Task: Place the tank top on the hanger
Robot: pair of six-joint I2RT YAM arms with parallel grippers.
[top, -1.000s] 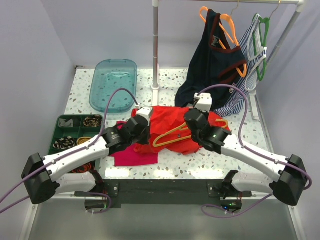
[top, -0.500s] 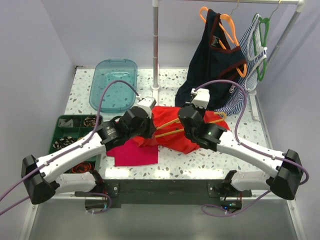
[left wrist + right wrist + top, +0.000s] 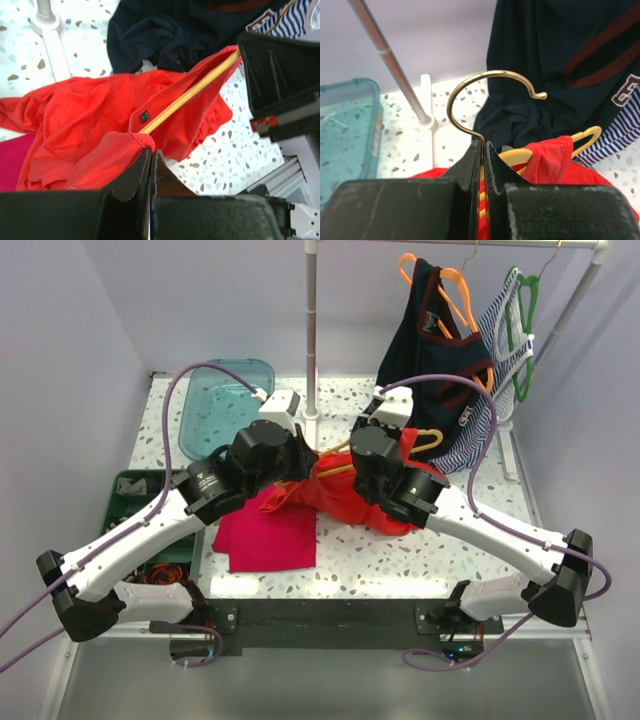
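The red-orange tank top (image 3: 350,495) hangs bunched between both arms, lifted off the table; it also shows in the left wrist view (image 3: 90,115) and the right wrist view (image 3: 550,160). The pale yellow-orange hanger (image 3: 425,440) runs through it, its bar seen in the left wrist view (image 3: 195,90). My right gripper (image 3: 483,145) is shut on the hanger at the base of its brass hook (image 3: 485,80), with one strap over the hanger's right shoulder. My left gripper (image 3: 151,152) is shut on a hem of the tank top, just left of the hanger bar.
A clothes rack post (image 3: 312,330) stands behind the grippers. A navy top with red trim (image 3: 430,370) on a bright orange hanger and a striped top on a green hanger (image 3: 522,310) hang at back right. A teal bin (image 3: 215,405), green tray (image 3: 130,490) and magenta cloth (image 3: 265,535) lie left.
Both grippers have risen and moved toward the back, lifting the tank top and hanger off the table; more of the magenta cloth is uncovered.
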